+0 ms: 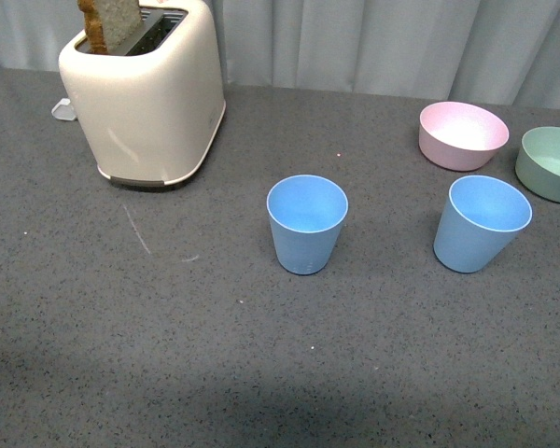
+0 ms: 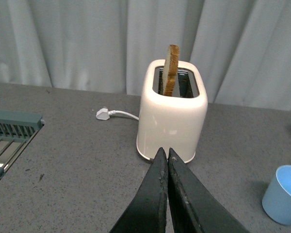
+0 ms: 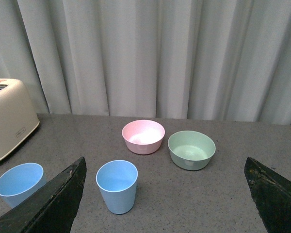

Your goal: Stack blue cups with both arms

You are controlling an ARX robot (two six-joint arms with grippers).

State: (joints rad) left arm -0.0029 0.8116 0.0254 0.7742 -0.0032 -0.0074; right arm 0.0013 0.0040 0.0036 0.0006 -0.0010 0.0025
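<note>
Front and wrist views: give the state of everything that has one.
left blue cup: upright, empty, unstacked
right blue cup: upright, empty, unstacked
toaster: toast sticking up, plug lying loose
pink bowl: upright, empty
green bowl: upright, empty
left hand: shut, empty
right hand: open, empty

A cream toaster (image 1: 145,103) stands near the far left corner of the grey tabletop (image 1: 121,355). A slice of toast (image 1: 112,23) sticks up from its slot, and a white plug (image 1: 63,110) lies just beside it. A pink bowl (image 1: 462,133) and a green bowl (image 1: 553,163) sit close together near the far right corner.
</note>
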